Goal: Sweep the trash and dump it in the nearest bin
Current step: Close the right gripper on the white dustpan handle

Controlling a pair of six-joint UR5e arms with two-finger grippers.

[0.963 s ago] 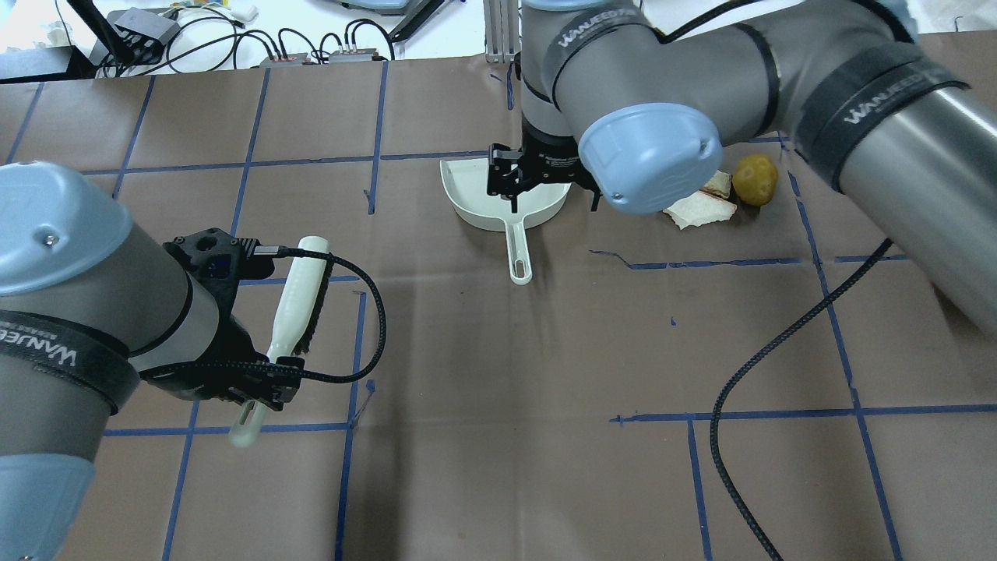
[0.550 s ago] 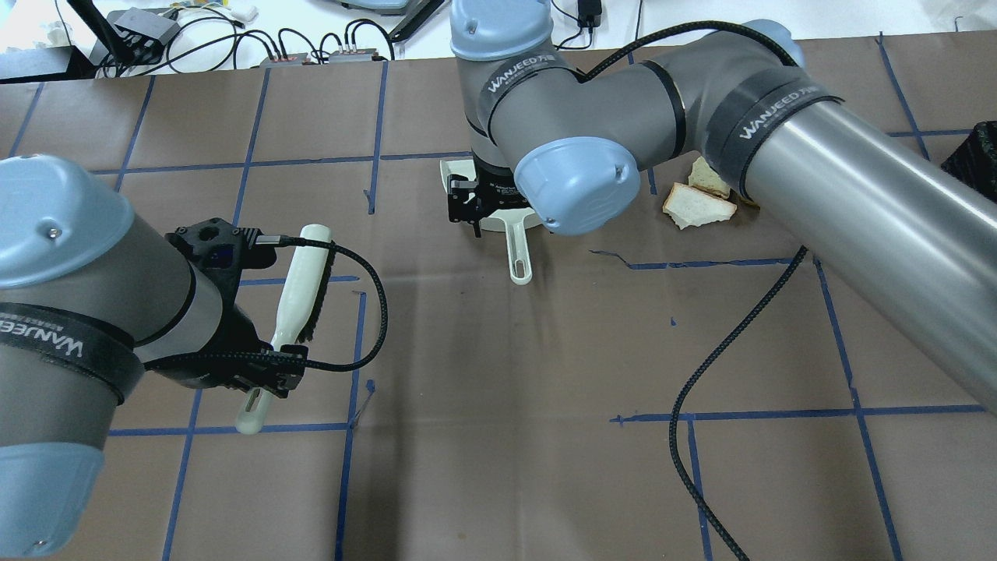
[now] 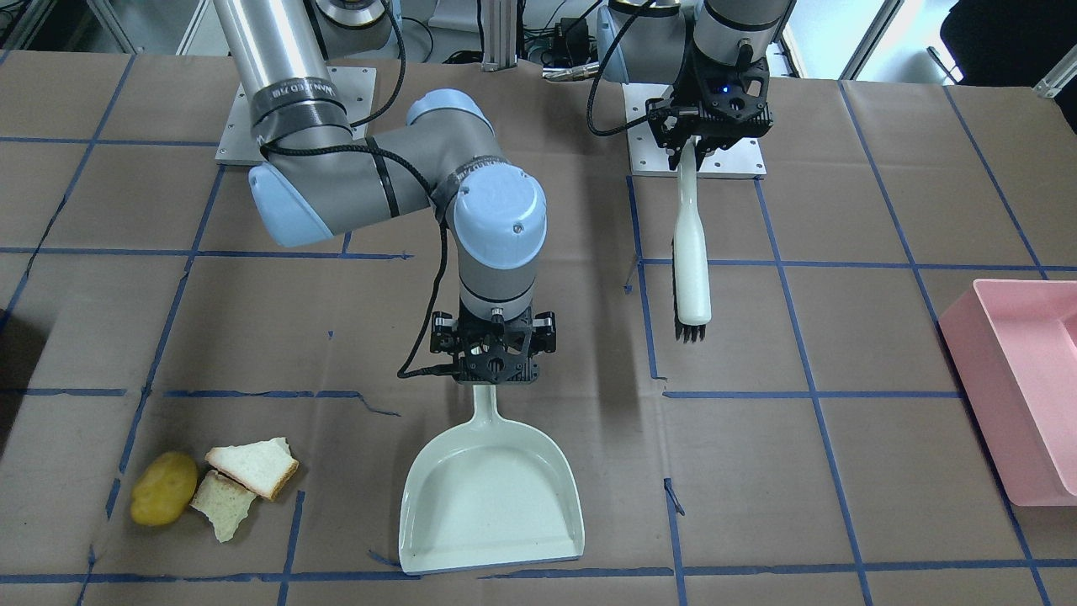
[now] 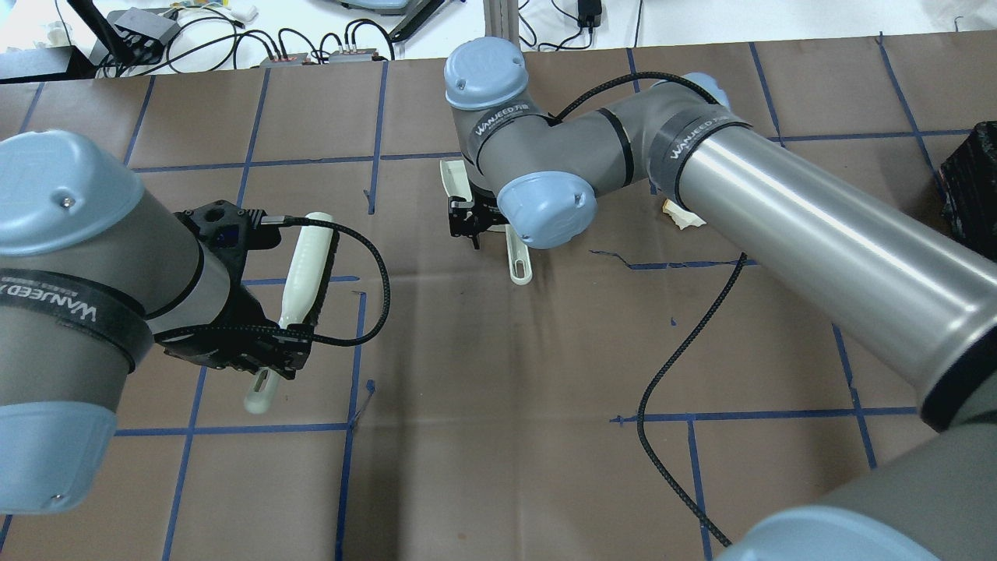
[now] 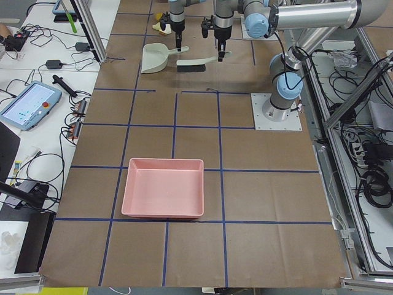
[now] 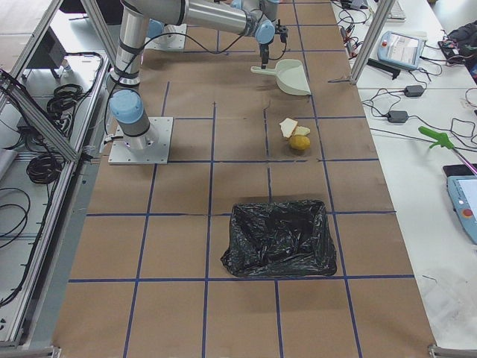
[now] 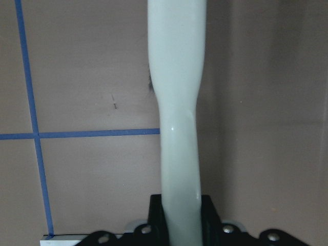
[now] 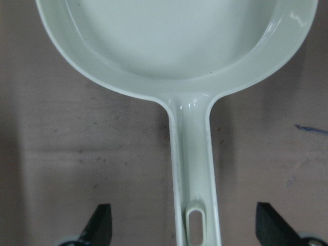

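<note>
From the front, a brown paper tabletop gridded with blue tape carries a pale green dustpan. On the dustpan's robot-right side, apart from it, lie a yellow-brown potato-like lump and, just beside it, two torn white bread pieces with brown crust. The right wrist view shows the right gripper with jaws spread wide astride the dustpan's handle, not touching it, while the left wrist view shows the left gripper, jaws clamped on the pale handle of the brush.
</note>
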